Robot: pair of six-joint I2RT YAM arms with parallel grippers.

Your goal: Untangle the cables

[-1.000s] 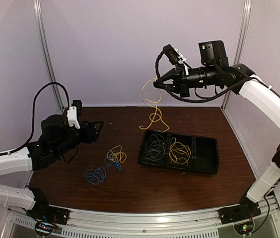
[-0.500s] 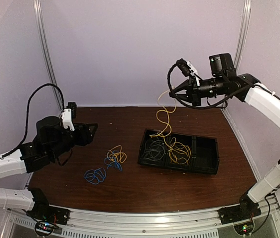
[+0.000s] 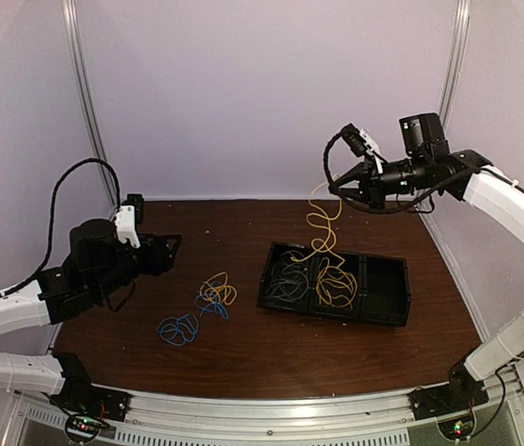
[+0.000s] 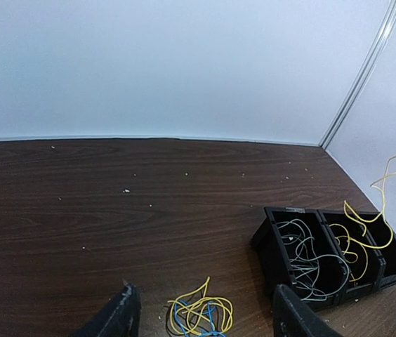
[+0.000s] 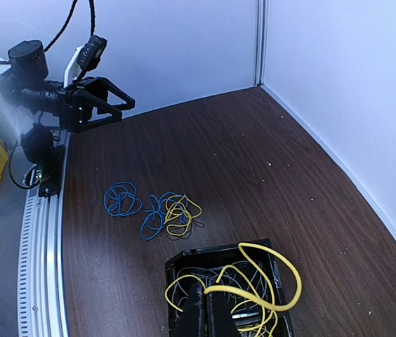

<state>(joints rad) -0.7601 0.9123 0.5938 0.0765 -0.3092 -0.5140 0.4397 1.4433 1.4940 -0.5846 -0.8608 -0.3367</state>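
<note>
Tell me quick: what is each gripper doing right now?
Left gripper: open, holding nothing.
Right gripper: shut on the yellow cable.

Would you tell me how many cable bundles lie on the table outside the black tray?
2: a blue bundle at the front, and a blue-and-yellow tangle between it and the tray.

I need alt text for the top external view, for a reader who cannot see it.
The right hand, shut, holds a yellow cable that hangs down into a black three-compartment tray. The left hand is open, apart from a blue-and-yellow tangle and a blue bundle on the brown table.
</note>
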